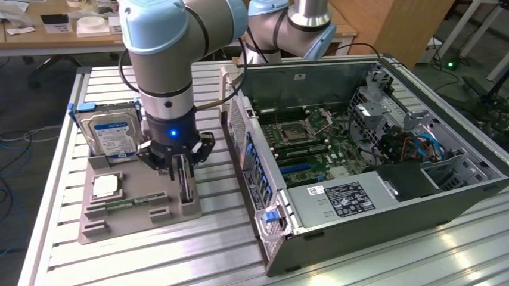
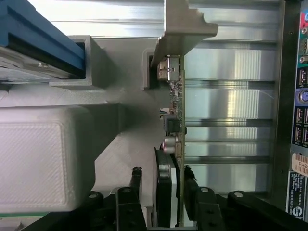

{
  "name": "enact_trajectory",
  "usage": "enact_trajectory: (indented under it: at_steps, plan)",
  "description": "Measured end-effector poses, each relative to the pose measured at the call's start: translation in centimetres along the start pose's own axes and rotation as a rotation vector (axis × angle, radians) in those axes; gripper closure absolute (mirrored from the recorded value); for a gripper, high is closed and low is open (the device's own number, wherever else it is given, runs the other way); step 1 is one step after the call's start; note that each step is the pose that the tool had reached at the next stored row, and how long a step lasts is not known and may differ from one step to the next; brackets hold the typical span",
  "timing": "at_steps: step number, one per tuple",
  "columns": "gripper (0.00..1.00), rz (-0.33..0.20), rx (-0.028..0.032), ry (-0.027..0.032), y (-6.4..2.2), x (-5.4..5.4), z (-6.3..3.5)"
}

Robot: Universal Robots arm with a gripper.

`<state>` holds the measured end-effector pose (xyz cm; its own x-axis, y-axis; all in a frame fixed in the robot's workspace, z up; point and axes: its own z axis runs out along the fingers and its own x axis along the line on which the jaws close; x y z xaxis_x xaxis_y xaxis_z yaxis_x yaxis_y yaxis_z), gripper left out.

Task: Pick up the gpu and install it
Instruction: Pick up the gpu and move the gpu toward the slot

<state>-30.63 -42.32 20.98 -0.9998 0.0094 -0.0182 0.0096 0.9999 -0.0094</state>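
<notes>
**Black two-fingered gripper [image 2: 162, 175] stands astride green gpu [image 2: 174, 103] card**

Black fingers [image 2: 136, 175] of the gripper stand apart, one on each side of the gpu, a thin green circuit card with a black fan cooler on one face and a silver metal end bracket. One finger sits close against the bare board side. A sliver of grey shows between the other finger and the cooler. The card stands on its long edge in a slot of a grey moulded holder tray [image 1: 119, 223], along the tray's side toward the exterior view's right, not yet lifted.

On the same tray a silver hard drive [image 1: 114, 134] with a blue-and-white label stands upright. A square silver processor chip [image 1: 106, 186] lies flat, with a narrow green memory stick [image 1: 127, 202] near it. The tray rests on a slatted aluminium table [image 1: 159, 256].

A light-blue and grey robot arm [image 1: 163, 53] reaches straight down to the card. Just beside the tray, toward the exterior view's right, an open grey computer case [image 1: 382, 232] lies on its side, its green motherboard [image 1: 310, 143] exposed.
</notes>
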Motion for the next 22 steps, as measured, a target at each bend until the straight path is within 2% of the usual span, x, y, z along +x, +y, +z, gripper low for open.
enact_trajectory:
  at_steps: [1,2,10,11,22]
  plan:
    - [0.51,0.000,0.0001,0.0001,0.00,-0.06,0.00]
    - [0.58,0.000,0.0001,0.0000,0.00,-0.13,0.00]
    - [0.59,0.000,0.0001,0.0000,0.00,-0.19,0.02]
    - [0.66,0.000,0.0001,0.0000,0.00,-0.19,0.03]
    - [0.72,0.000,0.0002,0.0001,0.00,-0.18,0.06]
